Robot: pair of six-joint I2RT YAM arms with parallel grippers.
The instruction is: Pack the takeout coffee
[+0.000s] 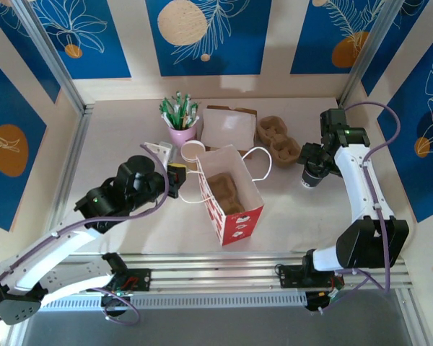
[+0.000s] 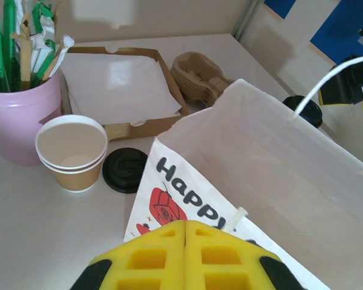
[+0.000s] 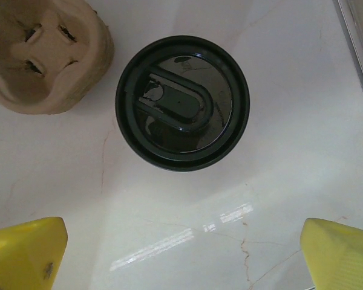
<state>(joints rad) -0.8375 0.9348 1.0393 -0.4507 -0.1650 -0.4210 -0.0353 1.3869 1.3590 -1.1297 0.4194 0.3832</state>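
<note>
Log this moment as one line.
left end effector: shut at bag rim | right end effector: open above coffee | coffee: not bagged

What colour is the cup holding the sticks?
The cup is pink, clearest in the left wrist view.

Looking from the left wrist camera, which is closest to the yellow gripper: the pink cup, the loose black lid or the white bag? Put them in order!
1. White paper bag with red print: right in front of the left gripper.
2. Round black plastic lid: flat on the table, ahead to the left.
3. Pink cup of green-white sticks: far left, at the back.
</note>
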